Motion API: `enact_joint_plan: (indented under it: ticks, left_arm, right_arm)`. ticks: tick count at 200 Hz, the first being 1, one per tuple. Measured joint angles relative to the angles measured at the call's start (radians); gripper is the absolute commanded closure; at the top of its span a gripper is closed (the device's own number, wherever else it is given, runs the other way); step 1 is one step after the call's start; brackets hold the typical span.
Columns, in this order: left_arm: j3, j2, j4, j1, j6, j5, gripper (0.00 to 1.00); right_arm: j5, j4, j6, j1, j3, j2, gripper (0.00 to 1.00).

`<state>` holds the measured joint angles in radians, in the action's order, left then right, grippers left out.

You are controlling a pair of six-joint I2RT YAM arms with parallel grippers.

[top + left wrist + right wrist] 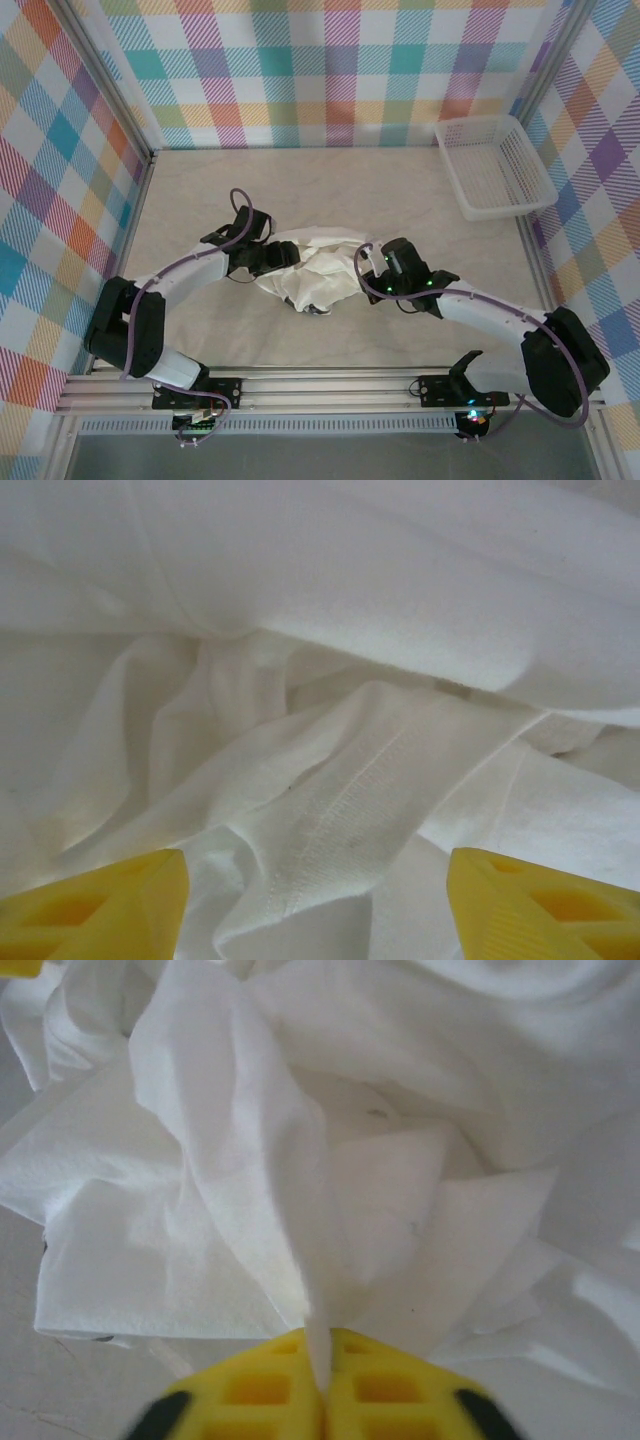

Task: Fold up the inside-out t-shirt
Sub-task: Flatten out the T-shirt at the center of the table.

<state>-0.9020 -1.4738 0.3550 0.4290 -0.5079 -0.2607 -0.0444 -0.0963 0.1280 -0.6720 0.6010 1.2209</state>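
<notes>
At right gripper point(322, 1358), t-shirt point(230, 1140) fold — pinched

Basket point(497, 165) behind, right of t-shirt point(318, 272)

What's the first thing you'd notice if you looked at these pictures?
A crumpled white t-shirt lies heaped in the middle of the table. The right gripper has its yellow jaws shut on a raised fold of the cloth, while the left gripper hovers close over it with jaws open. A white mesh basket sits at the far right corner.
</notes>
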Motion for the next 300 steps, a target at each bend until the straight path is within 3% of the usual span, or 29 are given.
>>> enact_joint_plan:
  ticks: [13,33,50,63,67,76,86,88,112,133,159,197,237,258,283,300]
  left_arm:
    - [0.011,0.014,0.006,0.001,-0.006,-0.005,0.14]
    - [0.035,0.014,0.015,0.012,-0.018,-0.008,0.12]
    - [0.043,0.000,0.020,0.021,-0.023,-0.007,0.15]
    - [0.043,-0.018,0.009,0.025,-0.025,-0.002,0.23]
    - [0.042,-0.027,0.005,0.026,-0.032,0.007,0.28]
    - [0.036,-0.050,0.000,0.027,-0.029,0.025,0.52]
    - [0.021,-0.087,0.000,0.027,-0.030,0.048,0.97]
    - [0.015,-0.097,0.002,0.027,-0.027,0.056,1.00]
    - [-0.056,-0.147,0.036,-0.010,-0.011,0.082,1.00]
    - [-0.158,-0.078,0.113,-0.115,0.012,0.054,1.00]
    - [-0.457,0.059,0.225,-0.208,0.052,0.052,1.00]
    - [-0.854,0.213,0.223,-0.207,0.080,0.036,1.00]
    - [-1.058,0.179,0.184,-0.171,0.091,0.042,1.00]
    - [-1.139,0.035,0.114,-0.087,0.116,0.100,1.00]
    - [-1.404,-0.314,0.081,-0.020,0.136,0.145,1.00]
    - [-1.661,-0.615,0.116,0.003,0.145,0.159,0.68]
  right_arm:
    - [-0.002,-0.011,0.019,0.000,0.000,-0.044,1.00]
    - [-0.024,-0.009,0.044,0.000,0.003,-0.143,1.00]
    - [-0.053,-0.010,0.051,-0.002,0.017,-0.177,1.00]
    - [-0.077,-0.012,0.055,-0.002,0.030,-0.172,1.00]
    - [-0.084,-0.013,0.056,-0.002,0.032,-0.169,1.00]
    - [-0.094,-0.022,0.060,-0.002,0.038,-0.163,1.00]
    - [-0.100,-0.036,0.065,-0.002,0.047,-0.154,1.00]
    - [-0.100,-0.042,0.066,-0.002,0.050,-0.153,1.00]
    - [-0.086,-0.149,0.067,-0.002,0.135,-0.153,1.00]
    - [-0.072,-0.229,0.065,-0.002,0.277,-0.201,1.00]
    - [-0.087,-0.244,0.038,-0.009,0.454,-0.298,1.00]
    - [-0.140,-0.243,-0.027,-0.109,0.603,-0.345,1.00]
    - [-0.159,-0.242,-0.048,-0.167,0.626,-0.320,1.00]
    - [-0.130,-0.220,-0.047,-0.168,0.626,-0.289,1.00]
    - [0.018,-0.210,-0.016,-0.172,0.644,-0.246,1.00]
    - [0.209,-0.250,0.045,-0.170,0.687,-0.188,1.00]
